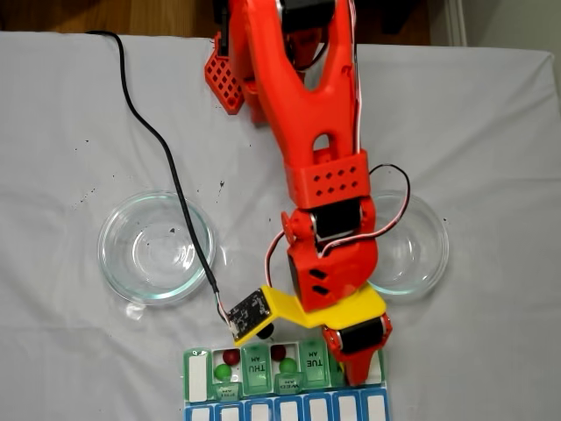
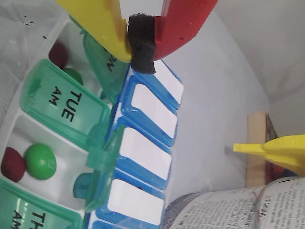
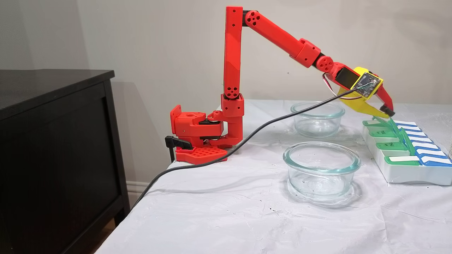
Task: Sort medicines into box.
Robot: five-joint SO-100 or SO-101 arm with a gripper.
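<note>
While the red arm stretches low over the desk [image 3: 219, 211], its end effector [image 2: 142, 47] hangs pinched together above the pill box [image 3: 406, 173]; the wrist view reveals green [image 2: 40, 161] and red pills [image 2: 12, 164] inside.

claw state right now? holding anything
claw: closed, tips pinched together on their black pad, no pill between them, poised above the pill organizer at its blue row.
</note>
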